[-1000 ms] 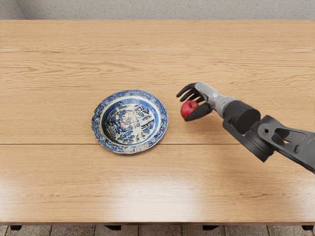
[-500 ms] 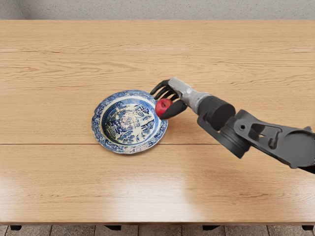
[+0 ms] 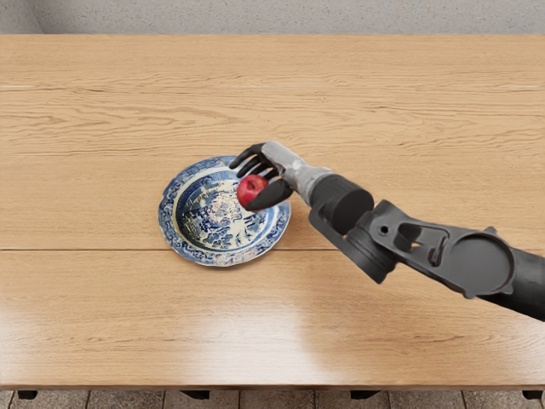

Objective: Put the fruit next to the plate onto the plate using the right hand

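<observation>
– Black fingers on the right robot hand (image 3: 266, 172), what are they doing?
– Curling round the red fruit (image 3: 251, 189). The fingers (image 3: 244, 158) arch over its top and far side, and the thumb presses in from the near side. The robot hand is grasping the fruit.
– Where does that put the fruit?
– Over the plate (image 3: 183, 247), inside the rim, towards the right part of the well. From this slanted view I can't tell whether it touches the plate or hangs just above it.
– What kind of plate?
– Round, patterned in blue and white, with a wide decorated rim around a shallow well. It lies flat, roughly mid-worktop.
– And the arm?
– The right arm (image 3: 409, 247) comes in low from the picture's right edge and reaches up and to the left. It has dark, bulky joints and a grey wrist, which crosses above the plate's right rim.
– The worktop (image 3: 128, 102)?
– Light wooden planks with the grain running left to right. A seam between planks passes under the plate's near edge.
</observation>
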### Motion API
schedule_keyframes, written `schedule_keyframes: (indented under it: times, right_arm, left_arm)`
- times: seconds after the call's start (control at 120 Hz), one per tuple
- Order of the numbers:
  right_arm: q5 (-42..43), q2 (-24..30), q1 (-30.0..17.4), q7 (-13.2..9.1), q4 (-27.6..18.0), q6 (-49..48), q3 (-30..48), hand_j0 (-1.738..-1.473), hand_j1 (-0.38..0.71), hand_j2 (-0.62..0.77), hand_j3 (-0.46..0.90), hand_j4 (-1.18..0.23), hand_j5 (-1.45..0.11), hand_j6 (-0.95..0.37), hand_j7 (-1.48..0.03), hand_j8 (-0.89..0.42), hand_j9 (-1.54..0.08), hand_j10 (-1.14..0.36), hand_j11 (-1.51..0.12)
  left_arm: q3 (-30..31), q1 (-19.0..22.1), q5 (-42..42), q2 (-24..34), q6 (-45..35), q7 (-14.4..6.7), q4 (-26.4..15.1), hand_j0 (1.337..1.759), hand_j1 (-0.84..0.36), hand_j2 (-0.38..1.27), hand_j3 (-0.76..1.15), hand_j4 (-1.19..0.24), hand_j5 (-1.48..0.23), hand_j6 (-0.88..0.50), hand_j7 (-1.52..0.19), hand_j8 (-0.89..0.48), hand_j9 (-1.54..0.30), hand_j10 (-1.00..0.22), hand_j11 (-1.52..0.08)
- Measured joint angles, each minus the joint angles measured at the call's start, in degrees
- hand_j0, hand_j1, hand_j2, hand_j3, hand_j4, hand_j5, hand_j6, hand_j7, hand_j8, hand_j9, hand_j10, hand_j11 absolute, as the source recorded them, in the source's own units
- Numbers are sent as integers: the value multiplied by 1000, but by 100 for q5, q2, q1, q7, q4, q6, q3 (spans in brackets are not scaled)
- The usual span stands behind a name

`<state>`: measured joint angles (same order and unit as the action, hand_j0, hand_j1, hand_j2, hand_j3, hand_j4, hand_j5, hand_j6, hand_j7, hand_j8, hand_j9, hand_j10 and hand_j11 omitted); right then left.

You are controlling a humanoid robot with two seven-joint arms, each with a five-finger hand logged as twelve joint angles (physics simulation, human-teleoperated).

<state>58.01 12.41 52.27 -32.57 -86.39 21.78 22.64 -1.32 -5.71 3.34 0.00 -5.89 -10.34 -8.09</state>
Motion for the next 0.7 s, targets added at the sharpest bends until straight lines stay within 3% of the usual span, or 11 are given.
schedule_keyframes:
  times: [0.25, 0.458, 0.7]
  right_arm:
    - [-34, -245, -23, 63, 276, 36, -33, -1658, 201, 42, 0, -489, -649, -493, -643, -405, -646, -425, -645]
    - [-70, -169, -12, -36, 290, 63, 27, -1658, -99, 7, 0, -220, -291, -222, -288, -190, -289, -197, -289]
    - [-971, 671, 39, -222, 251, -2337, 1122, -1658, -273, 3, 0, -68, -89, -69, -88, -59, -89, -61, -88]
  left_arm:
    - [0, 0, 0, 0, 0, 0, 0, 1658, 343, 1, 0, -6, -7, -6, -7, -6, -7, -6, -7]
    - [0, 0, 0, 0, 0, -2, 0, 1658, 343, 1, 0, -6, -7, -6, -7, -6, -7, -6, -7]
    - [7, 0, 0, 0, 4, -2, -16, 1658, 343, 1, 0, -6, -7, -6, -7, -6, -7, -6, -7]
